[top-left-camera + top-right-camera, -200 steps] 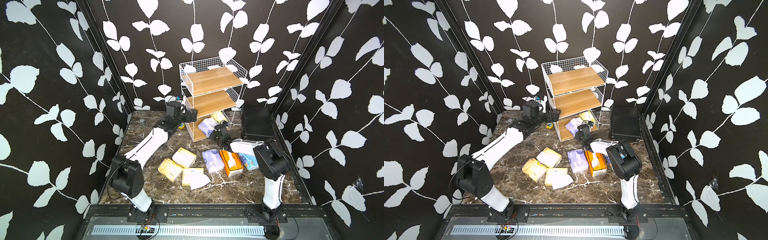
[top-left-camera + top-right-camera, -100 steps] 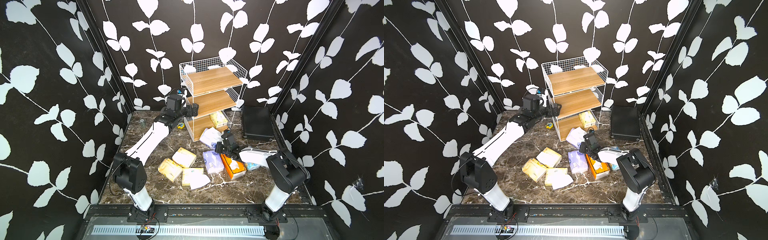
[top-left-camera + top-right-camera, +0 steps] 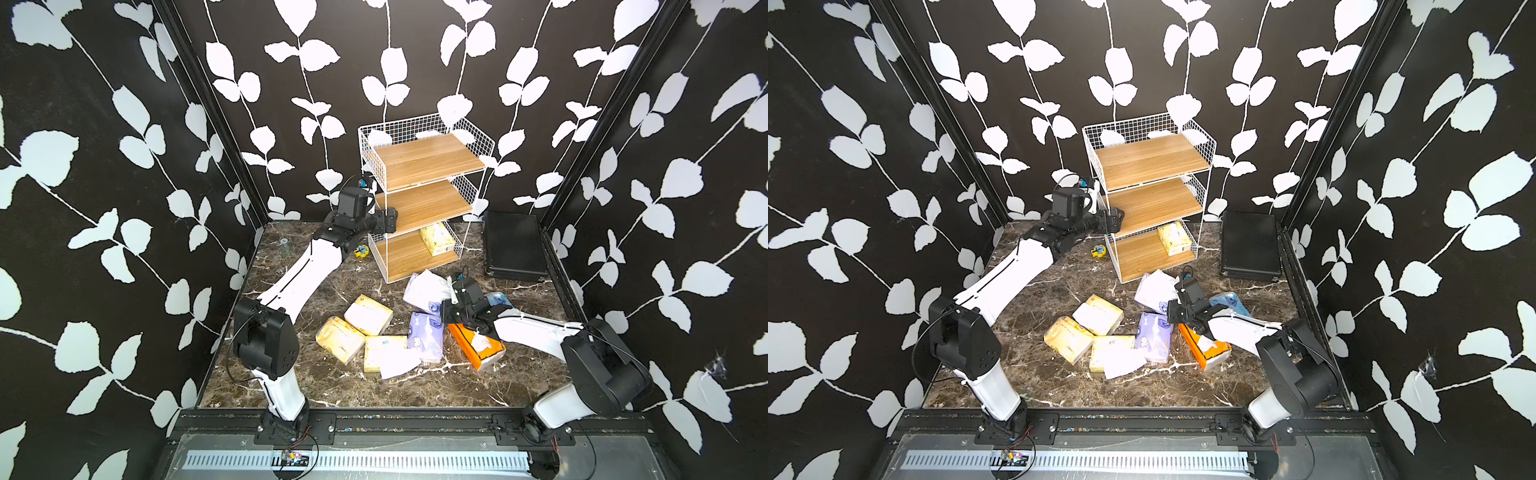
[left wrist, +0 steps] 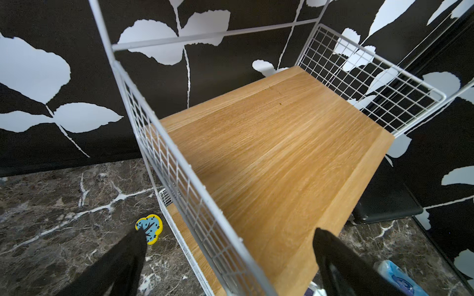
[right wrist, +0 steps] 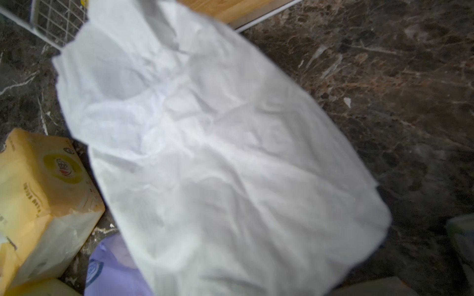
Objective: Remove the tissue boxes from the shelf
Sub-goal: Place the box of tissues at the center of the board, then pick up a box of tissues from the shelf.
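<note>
Clearing near complete: one yellow pack point(image 3: 436, 239) sits on the bottom board point(image 3: 409, 255) of the shelf point(image 3: 478, 139); the other packs point(image 3: 368, 316) lie on the floor point(image 3: 332, 386). Left gripper point(image 4: 229, 232) wide open, empty, at a corner of the middle board point(image 3: 424, 203); right gripper point(image 3: 448, 309) at a lilac pack point(image 3: 424, 286) on the floor, its opening not discernible. Next, by judgement: move the right gripper to the yellow pack on the bottom board.

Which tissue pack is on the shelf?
The pale yellow pack on the bottom board of the shelf. It alone sits inside the rack; the rest lie on the marble floor in front.
</note>
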`<state>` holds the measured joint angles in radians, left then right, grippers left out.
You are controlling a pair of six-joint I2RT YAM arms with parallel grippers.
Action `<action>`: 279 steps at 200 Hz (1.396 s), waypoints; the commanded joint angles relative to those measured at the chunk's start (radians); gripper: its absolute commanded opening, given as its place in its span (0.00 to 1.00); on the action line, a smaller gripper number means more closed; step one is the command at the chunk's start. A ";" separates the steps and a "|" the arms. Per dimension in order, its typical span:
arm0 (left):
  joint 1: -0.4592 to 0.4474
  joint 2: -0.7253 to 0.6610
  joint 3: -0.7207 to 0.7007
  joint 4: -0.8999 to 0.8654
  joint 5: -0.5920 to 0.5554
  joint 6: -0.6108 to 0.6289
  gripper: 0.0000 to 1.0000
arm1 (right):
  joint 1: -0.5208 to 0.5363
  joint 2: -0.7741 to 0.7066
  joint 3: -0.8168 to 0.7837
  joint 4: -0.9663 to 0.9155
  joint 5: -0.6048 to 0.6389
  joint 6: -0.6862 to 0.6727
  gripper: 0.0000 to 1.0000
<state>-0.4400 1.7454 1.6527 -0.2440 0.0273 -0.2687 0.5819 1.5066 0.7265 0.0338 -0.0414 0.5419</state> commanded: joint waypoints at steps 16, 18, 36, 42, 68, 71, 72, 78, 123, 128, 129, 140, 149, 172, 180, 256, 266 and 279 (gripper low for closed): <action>0.015 -0.053 -0.002 -0.036 -0.033 0.028 0.99 | 0.007 -0.095 0.042 -0.079 0.017 -0.012 0.51; 0.016 -0.054 -0.004 -0.039 -0.031 0.029 0.99 | 0.007 -0.101 0.051 -0.089 0.019 -0.012 0.52; 0.030 -0.072 -0.013 -0.060 -0.003 0.031 0.99 | 0.005 -0.158 0.110 -0.177 0.089 -0.003 0.58; 0.034 -0.081 -0.019 -0.069 0.007 0.036 0.99 | 0.000 -0.175 0.125 -0.197 0.110 -0.002 0.59; 0.035 -0.118 -0.062 -0.073 0.019 0.066 0.99 | -0.033 -0.193 0.181 -0.177 0.159 -0.003 0.63; 0.035 -0.120 -0.067 -0.074 0.020 0.068 0.99 | -0.045 -0.184 0.194 -0.175 0.152 -0.001 0.63; 0.035 -0.121 -0.067 -0.074 0.020 0.068 0.99 | -0.047 -0.180 0.198 -0.176 0.147 0.001 0.63; 0.035 -0.126 -0.075 -0.072 0.024 0.073 0.99 | -0.072 -0.153 0.232 -0.178 0.122 0.006 0.64; 0.035 -0.102 -0.049 -0.101 0.077 0.083 0.99 | -0.201 0.111 0.317 0.133 -0.078 0.271 0.63; 0.035 -0.100 -0.046 -0.104 0.085 0.084 0.99 | -0.201 0.144 0.327 0.171 -0.076 0.301 0.63; 0.035 -0.099 -0.046 -0.105 0.086 0.085 0.99 | -0.202 0.149 0.330 0.177 -0.074 0.306 0.62; 0.034 -0.099 -0.049 -0.108 0.101 0.093 0.99 | -0.201 0.215 0.370 0.225 -0.064 0.367 0.62; 0.034 -0.105 -0.060 -0.108 0.102 0.100 0.99 | -0.202 0.271 0.407 0.264 -0.055 0.409 0.62; 0.034 -0.132 -0.105 -0.084 0.090 0.114 0.99 | -0.202 0.396 0.481 0.342 0.019 0.501 0.62; 0.034 -0.142 -0.119 -0.078 0.087 0.116 0.99 | -0.202 0.435 0.504 0.356 0.046 0.524 0.62; 0.034 -0.196 -0.168 -0.050 0.130 0.136 0.99 | -0.193 0.637 0.701 0.341 0.178 0.525 0.66; 0.033 -0.199 -0.171 -0.046 0.146 0.134 0.99 | -0.193 0.659 0.722 0.330 0.189 0.527 0.66; 0.033 -0.201 -0.179 -0.038 0.155 0.126 0.99 | -0.194 0.687 0.754 0.301 0.195 0.531 0.65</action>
<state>-0.4114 1.5921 1.4857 -0.3096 0.1444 -0.1417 0.3904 2.1460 1.4048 0.3447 0.0986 1.0634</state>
